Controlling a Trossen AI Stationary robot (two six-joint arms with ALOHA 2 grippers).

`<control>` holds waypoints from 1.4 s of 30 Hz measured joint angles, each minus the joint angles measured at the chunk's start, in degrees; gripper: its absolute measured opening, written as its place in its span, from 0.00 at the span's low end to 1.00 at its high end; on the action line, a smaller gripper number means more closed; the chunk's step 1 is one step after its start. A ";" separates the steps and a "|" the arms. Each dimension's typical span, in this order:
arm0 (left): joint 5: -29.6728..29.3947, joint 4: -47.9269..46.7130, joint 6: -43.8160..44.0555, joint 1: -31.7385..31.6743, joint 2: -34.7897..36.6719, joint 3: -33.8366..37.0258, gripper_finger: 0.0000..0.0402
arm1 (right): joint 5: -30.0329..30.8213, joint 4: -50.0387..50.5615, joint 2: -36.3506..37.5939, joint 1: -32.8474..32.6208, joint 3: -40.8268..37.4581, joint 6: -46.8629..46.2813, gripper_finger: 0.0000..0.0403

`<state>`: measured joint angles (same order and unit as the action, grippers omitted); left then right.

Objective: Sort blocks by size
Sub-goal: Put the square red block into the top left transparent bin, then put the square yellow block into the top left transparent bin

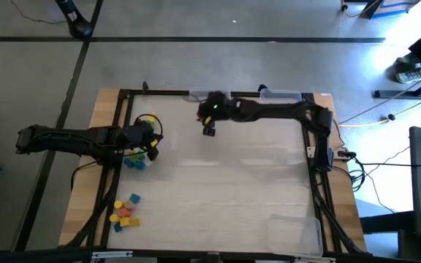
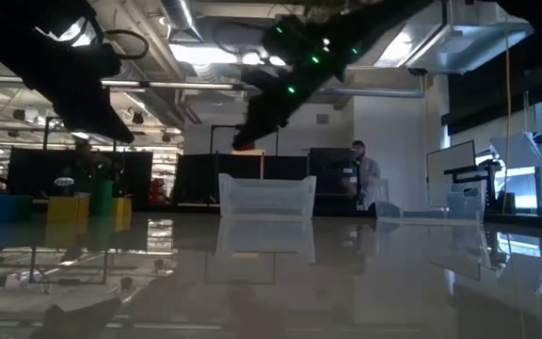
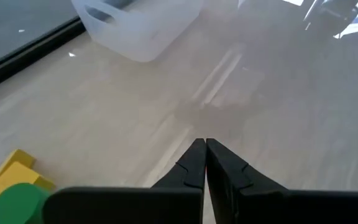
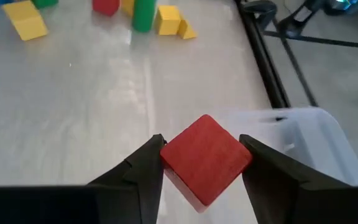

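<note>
My right gripper is at the table's far middle, shut on a red cube above the table; it also shows in the low view. My left gripper is shut and empty, over the table's left side. Beside it lie yellow blocks and a green cylinder. This cluster lies on the table at the left. A second small group of blocks lies near the front left. My right gripper pinches the red cube between its two fingers, one on each opposite side. The cube sits turned like a diamond in the hold, one corner pointing away from the wrist. It is lifted clear of the table.
A clear tray stands just below and beside the held cube, next to the dark frame rail. Another clear tray stands at the front right, and one at the far edge. The table's middle is bare.
</note>
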<state>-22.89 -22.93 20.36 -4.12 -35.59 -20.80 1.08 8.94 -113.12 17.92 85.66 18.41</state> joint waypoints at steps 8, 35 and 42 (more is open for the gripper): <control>-1.78 0.17 1.90 0.00 -0.02 0.00 0.00 | -12.59 -10.08 0.80 8.40 -7.30 -2.30 0.43; -1.05 17.97 -4.44 -0.92 -0.07 3.82 0.09 | -16.27 1.59 9.02 7.25 -8.51 -2.32 0.62; 7.86 17.04 -4.09 -0.56 -0.08 3.28 0.37 | -13.56 11.23 12.54 -2.23 -8.51 -0.93 0.62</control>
<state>-15.02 -5.90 16.27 -4.68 -35.67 -17.51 -12.47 20.17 -100.58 15.70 77.14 17.47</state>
